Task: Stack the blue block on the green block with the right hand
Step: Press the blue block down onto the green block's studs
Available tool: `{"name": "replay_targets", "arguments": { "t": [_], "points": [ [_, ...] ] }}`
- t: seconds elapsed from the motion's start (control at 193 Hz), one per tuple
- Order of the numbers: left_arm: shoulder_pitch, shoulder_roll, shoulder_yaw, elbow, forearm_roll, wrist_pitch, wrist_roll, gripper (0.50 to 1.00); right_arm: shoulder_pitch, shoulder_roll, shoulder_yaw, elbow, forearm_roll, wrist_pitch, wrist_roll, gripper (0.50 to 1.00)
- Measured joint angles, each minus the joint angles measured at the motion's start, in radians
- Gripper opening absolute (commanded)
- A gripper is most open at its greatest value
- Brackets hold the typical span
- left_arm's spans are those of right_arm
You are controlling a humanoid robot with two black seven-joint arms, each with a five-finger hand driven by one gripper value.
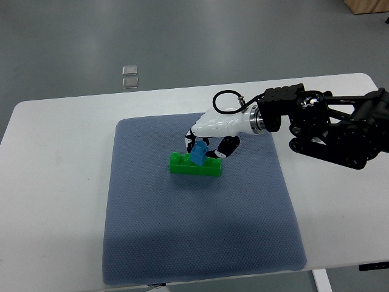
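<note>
Blue-grey mat (200, 243) covers white table (55, 182) on grey floor (91, 36); right hand (209, 137) grips blue block (199, 153).

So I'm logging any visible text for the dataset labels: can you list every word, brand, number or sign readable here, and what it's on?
None: no readable text anywhere in the top view.
Small blue plastic block: no print.
Long green studded plastic block: no print.
White-and-black right hand and black arm: no legible marking.
Dark blue fabric mat, white table: plain.
Two small clear squares on the floor: too small to tell.
</note>
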Motion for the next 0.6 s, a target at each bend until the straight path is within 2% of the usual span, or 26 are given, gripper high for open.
{"name": "replay_targets", "arguments": {
  "t": [0.602],
  "points": [
    [0.000,0.000,0.000,0.000,0.000,0.000,0.000,1.000,0.000,0.000,-0.020,-0.015,-0.018,-0.013,0.009,0.513]
  ]
}}
